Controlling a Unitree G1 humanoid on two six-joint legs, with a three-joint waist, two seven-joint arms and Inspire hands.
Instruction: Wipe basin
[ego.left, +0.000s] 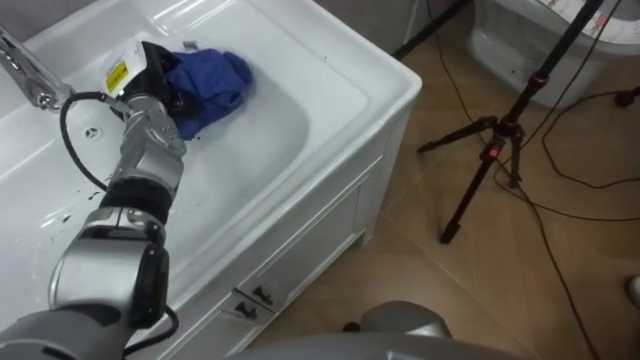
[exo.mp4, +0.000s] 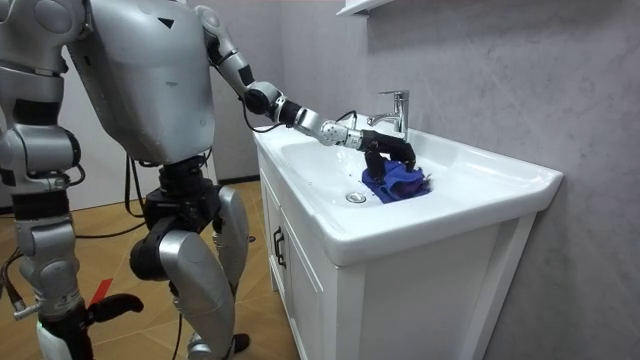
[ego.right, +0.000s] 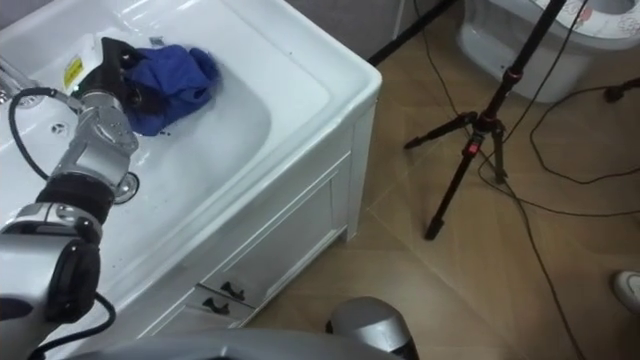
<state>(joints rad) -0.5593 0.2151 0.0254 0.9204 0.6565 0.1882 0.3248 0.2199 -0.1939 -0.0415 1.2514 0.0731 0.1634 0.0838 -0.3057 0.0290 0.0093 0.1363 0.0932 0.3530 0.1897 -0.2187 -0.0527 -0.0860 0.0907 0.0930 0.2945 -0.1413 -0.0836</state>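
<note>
Left hand (ego.left: 152, 78) clenched on a crumpled deep-blue cloth (ego.left: 214, 80), cloth bunched under and beyond its fingertips, glossy white basin (ego.left: 285, 125) beneath

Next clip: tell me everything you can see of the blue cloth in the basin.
The blue cloth looks like soft, deep-blue fabric, bunched into a rumpled lump with folds rather than spread flat. It lies inside the white basin, on its inner surface beside the drain and near the faucet. The left hand sits on one edge of it, dark fingers curled into the fabric. Whether it is wet cannot be told.
</note>
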